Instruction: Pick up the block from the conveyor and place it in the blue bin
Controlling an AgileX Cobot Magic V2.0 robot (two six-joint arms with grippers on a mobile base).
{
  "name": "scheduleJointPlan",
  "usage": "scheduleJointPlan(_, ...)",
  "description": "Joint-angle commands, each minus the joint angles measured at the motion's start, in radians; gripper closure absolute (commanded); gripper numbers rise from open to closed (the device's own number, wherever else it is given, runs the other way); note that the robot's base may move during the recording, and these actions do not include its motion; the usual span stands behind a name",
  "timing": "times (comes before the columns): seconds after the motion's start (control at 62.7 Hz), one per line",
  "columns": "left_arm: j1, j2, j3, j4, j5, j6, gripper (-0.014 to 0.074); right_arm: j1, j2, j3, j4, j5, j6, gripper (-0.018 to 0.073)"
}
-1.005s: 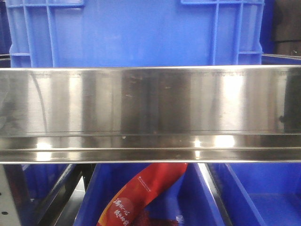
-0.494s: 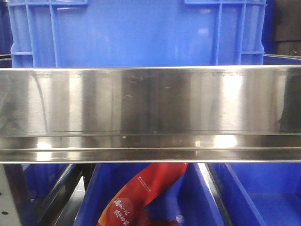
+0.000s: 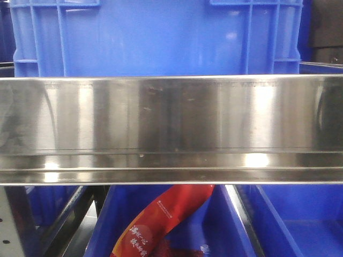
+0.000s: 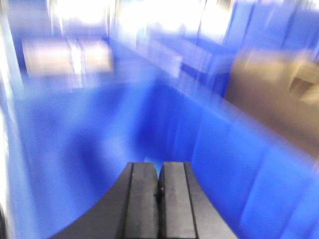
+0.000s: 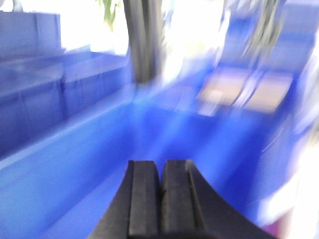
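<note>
- Where the front view looks straight ahead, a shiny stainless-steel rail [image 3: 171, 128] spans the whole width and blocks the middle of the scene; no conveyor belt or block shows in any view.
- Behind and above the rail stands a large blue bin [image 3: 155, 37], a ribbed plastic crate with moulded vertical ribs and handle openings near its top corners.
- Below the rail sits a lower blue bin [image 3: 225, 230]. A red packet with white lettering [image 3: 161, 222] lies tilted inside it, its top end hidden by the rail.
- Another blue bin [image 3: 300, 219] sits just beside it to the right of the picture, and a grey metal frame leg [image 3: 13, 225] stands at the far left.
- From the left wrist view, the left gripper [image 4: 158, 191] has its two black pads pressed together with nothing between them, above the blurred inside of a blue bin [image 4: 99, 134]. A brown cardboard box [image 4: 279, 94] stands beyond its wall.
- From the right wrist view, the right gripper [image 5: 160, 191] is likewise closed on nothing, over the blurred blue floor of a bin [image 5: 75, 169].
</note>
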Motion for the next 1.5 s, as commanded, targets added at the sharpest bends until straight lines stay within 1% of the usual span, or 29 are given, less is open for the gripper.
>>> scheduleJointPlan(0.0, -0.007, -0.073, 0.067, 0.032, -0.024, 0.013, 0.0707, -0.002, -0.065, 0.06, -0.062, -0.008, -0.003, 0.072)
scheduleJointPlan(0.048, -0.007, -0.122, 0.126, 0.056, -0.038, 0.013, 0.0707, -0.002, -0.105, 0.1, -0.062, -0.012, -0.003, 0.072)
scheduleJointPlan(0.128, -0.007, -0.202, 0.235, 0.071, -0.067, 0.013, 0.0707, -0.002, -0.175, 0.202, -0.062, -0.035, -0.003, 0.072)
scheduleJointPlan(0.239, -0.007, -0.324, 0.422, 0.071, -0.132, 0.013, 0.0707, -0.002, -0.291, 0.372, -0.057, -0.133, -0.001, 0.072)
scheduleJointPlan(0.319, -0.007, -0.414, 0.537, 0.036, -0.19, 0.009, 0.0707, -0.002, -0.382, 0.498, -0.057, -0.202, -0.001, 0.072)
scheduleJointPlan(0.367, -0.007, -0.466, 0.605, 0.016, -0.215, 0.009, 0.0707, -0.002, -0.426, 0.564, -0.057, -0.215, -0.001, 0.072)
scheduleJointPlan(0.51, -0.007, -0.595, 0.78, 0.014, -0.221, 0.009, 0.0707, -0.002, -0.55, 0.74, -0.057, -0.215, -0.001, 0.072)
scheduleJointPlan(0.638, -0.007, -0.67, 0.867, 0.014, -0.221, 0.009, 0.0707, -0.002, -0.617, 0.842, -0.057, -0.233, -0.001, 0.0721)
scheduleJointPlan(0.861, -0.007, -0.725, 0.893, 0.014, -0.217, 0.009, 0.0707, -0.002, -0.651, 0.869, -0.057, -0.237, -0.001, 0.0721)
scheduleJointPlan(1.403, -0.007, -0.725, 0.893, 0.014, -0.217, 0.009, 0.0707, -0.002, -0.651, 0.869, -0.057, -0.237, -0.001, 0.0721)
scheduleJointPlan(1.483, -0.007, -0.725, 0.893, 0.014, -0.217, 0.009, 0.0707, -0.004, -0.654, 0.883, -0.057, -0.275, -0.001, 0.0721)
